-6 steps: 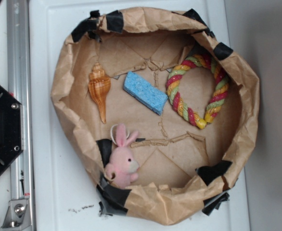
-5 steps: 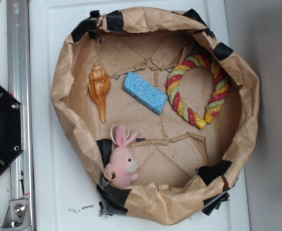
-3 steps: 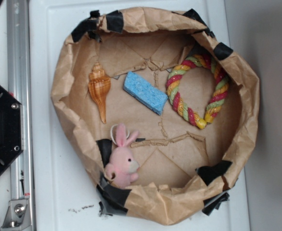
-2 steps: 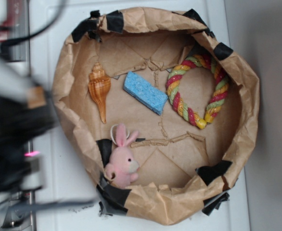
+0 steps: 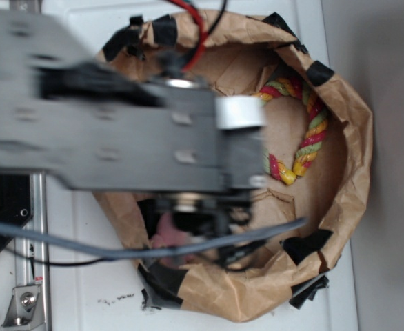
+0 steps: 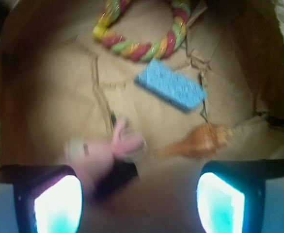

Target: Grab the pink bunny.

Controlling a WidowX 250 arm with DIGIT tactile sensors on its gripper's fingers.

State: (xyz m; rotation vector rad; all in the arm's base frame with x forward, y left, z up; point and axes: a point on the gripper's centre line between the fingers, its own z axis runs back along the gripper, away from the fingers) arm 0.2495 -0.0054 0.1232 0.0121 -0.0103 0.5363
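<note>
Exterior: arm (image 5: 119,131) hides most of the paper bowl (image 5: 347,138), bunny (image 5: 166,236) peeking at near-left wall; wrist: gripper (image 6: 139,194) spread wide and empty above it, soft light plush, best pinched across body.

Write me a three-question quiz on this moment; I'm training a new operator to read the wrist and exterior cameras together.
1. True or false: the gripper is shut on the pink bunny.
2. In the wrist view, which thing lies between the rope ring and the seashell: A) the blue sponge, B) the bunny, C) black tape?
3. In the exterior view, which toy stays largely uncovered by the arm?

Key
1. False: both fingers stand wide apart, the bunny lies ahead of them near the left one, untouched.
2. A.
3. The rope ring; of the bunny only a pink patch shows below the arm.
</note>
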